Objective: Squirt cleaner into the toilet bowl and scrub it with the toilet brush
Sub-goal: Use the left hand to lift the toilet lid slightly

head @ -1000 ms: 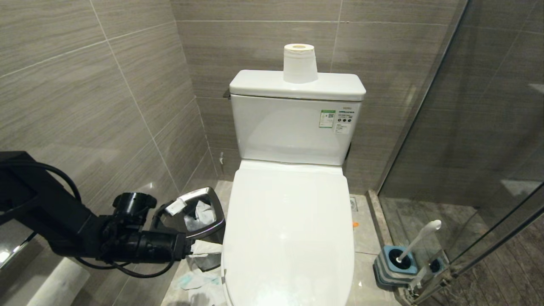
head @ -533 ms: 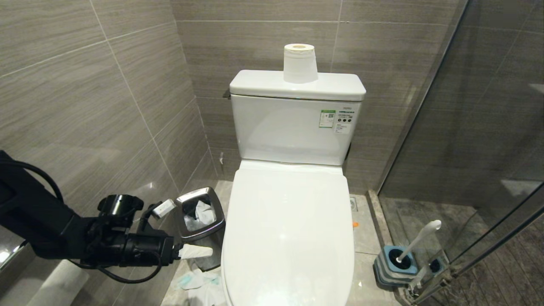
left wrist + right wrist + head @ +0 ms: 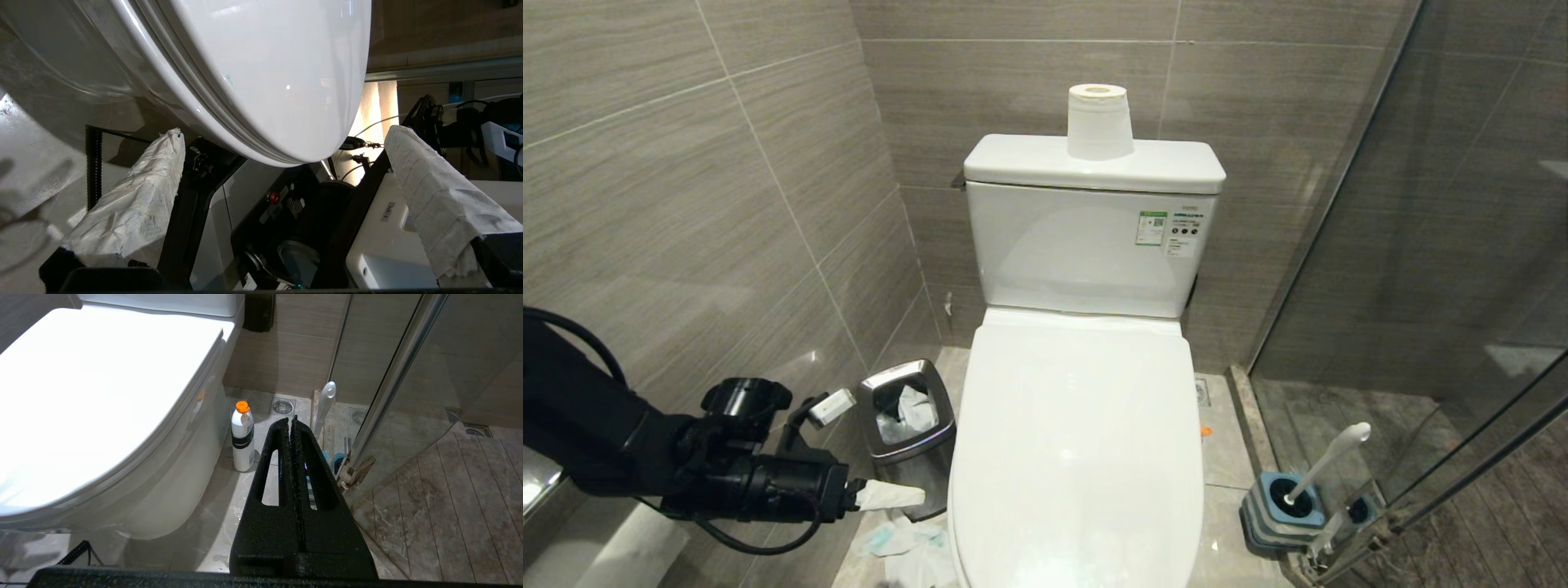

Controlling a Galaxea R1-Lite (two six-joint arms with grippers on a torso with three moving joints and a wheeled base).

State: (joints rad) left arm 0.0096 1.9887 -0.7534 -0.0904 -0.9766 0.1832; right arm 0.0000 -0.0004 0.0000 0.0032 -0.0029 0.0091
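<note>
The toilet's white lid [image 3: 1078,449] is down, so the inside of the toilet bowl is hidden; its outer wall [image 3: 163,490] shows under the seat. My left gripper [image 3: 915,495] hangs low beside the lid's left front edge, open, its fingers [image 3: 139,204] wrapped in white paper and holding nothing. The lid's rim [image 3: 261,134] lies just ahead of them. The toilet brush [image 3: 1327,459] leans in its grey-and-blue holder [image 3: 1282,510] on the floor at the right. A white cleaner bottle [image 3: 242,437] with an orange cap stands beside the bowl. My right gripper [image 3: 292,418] is shut and empty, parked above the floor.
A steel waste bin [image 3: 907,433] with tissue in it stands left of the toilet, right behind my left gripper. Crumpled tissues [image 3: 907,547] lie on the floor. A toilet roll [image 3: 1099,122] sits on the tank. The tiled wall is close on the left, a glass shower door [image 3: 1421,286] on the right.
My left arm has drawn back slightly to the left, still beside the bin, with its wrist turning. Its fingers stay open. Nothing else has moved.
</note>
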